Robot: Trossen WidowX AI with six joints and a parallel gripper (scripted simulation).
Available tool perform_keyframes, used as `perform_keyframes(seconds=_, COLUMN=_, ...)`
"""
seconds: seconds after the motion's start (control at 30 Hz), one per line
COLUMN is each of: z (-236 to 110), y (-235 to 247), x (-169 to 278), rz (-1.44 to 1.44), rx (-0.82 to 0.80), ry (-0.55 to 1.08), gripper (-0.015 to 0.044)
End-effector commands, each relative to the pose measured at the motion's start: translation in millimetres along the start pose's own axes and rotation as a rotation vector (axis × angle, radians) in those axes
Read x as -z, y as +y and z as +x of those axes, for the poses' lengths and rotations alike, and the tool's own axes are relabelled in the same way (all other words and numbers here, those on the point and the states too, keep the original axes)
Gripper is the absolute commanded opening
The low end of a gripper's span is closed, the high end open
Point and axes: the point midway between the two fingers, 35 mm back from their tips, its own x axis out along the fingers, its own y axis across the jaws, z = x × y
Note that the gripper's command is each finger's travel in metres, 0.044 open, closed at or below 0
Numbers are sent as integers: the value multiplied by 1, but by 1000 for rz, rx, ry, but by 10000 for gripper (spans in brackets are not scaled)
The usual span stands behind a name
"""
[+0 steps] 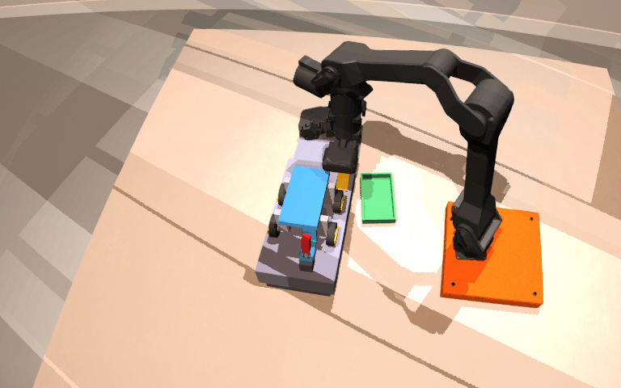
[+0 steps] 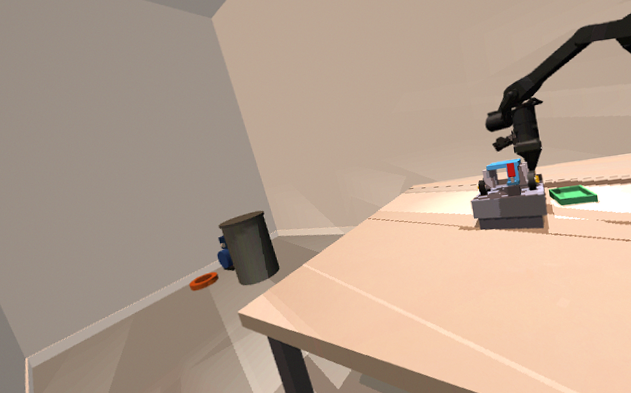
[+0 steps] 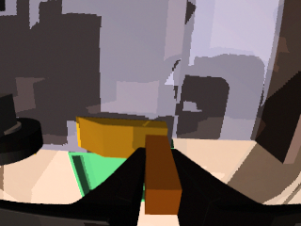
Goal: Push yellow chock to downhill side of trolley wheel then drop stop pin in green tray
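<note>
The gripper [image 3: 162, 179] is clamped on the orange handle [image 3: 162, 176] of the yellow chock [image 3: 119, 136], holding it low over the grey ramp [image 1: 274, 269], just on the far side of the blue trolley [image 1: 302, 196] near its right-hand wheels. The chock looks like a stiff, light wedge; the handle is the natural place to hold it, and its rubber base should bite on the ramp once pressed down, so it likely needs a firm, level shove, not a slide from afar. The red-headed stop pin [image 1: 306, 241] stands at the trolley's near end, slim and rigid, best pinched by its head. The green tray [image 1: 377, 216] lies on the surface just right of the ramp. In the top view the wrist covers most of the chock; whether it touches a wheel [image 1: 338, 201] cannot be told.
</note>
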Motion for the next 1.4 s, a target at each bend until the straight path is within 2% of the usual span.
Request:
perform_keyframes(seconds=0.0, z=0, y=4, x=0, rz=2, rx=-5, ry=-1, gripper=0)
perform_keyframes(seconds=1.37, z=2, y=33, x=-1, rz=2, rx=-3, ry=2, gripper=0)
